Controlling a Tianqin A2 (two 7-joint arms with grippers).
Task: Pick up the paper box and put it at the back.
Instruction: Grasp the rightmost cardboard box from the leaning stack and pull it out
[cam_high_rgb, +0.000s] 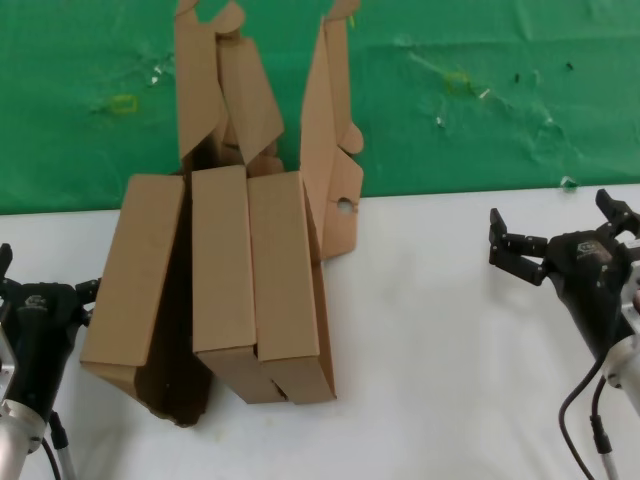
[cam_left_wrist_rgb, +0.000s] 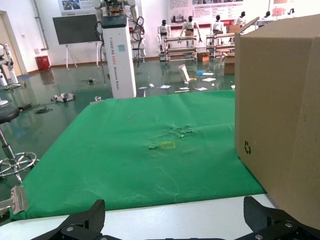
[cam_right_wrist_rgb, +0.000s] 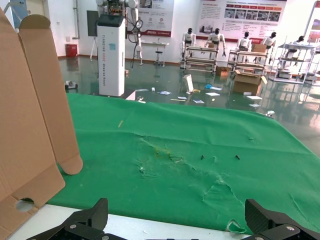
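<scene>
3 shallow brown cardboard mailer boxes stand side by side on the plain white tabletop (cam_high_rgb: 450, 350), their long sides running away from the robot and their far ends reaching the edge of the wrinkled green cloth (cam_high_rgb: 500, 110) at the back. the paper box (cam_high_rgb: 290, 285), the right-hand 1 of the 3, has its hinged lid standing open, and a tuck flap with a small round hole (cam_high_rgb: 345, 206) hangs off its right side over the cloth edge. the middle cardboard box (cam_high_rgb: 222, 265) touches it along 1 side, and the left cardboard box (cam_high_rgb: 135, 280) leans outward, apart from the middle 1 at its near end.

the black left pincer (cam_high_rgb: 45, 285) hovers well above the tabletop just beside the left box; in the left wrist view its fingers (cam_left_wrist_rgb: 82, 222) are spread wide, holding nothing, with that box's wall close on 1 side. the black right pincer (cam_high_rgb: 555, 235) rests well apart from the boxes on the right, also spread and empty (cam_right_wrist_rgb: 175, 225); its wrist view shows the holed flap near.

no grasp has begun, as i judge it. the right arm seems better placed, since the paper box's free side and open lid face it, while the other 2 boxes block the left arm. the flap looks flimsy; gripping the body wall would likely be steadier.
</scene>
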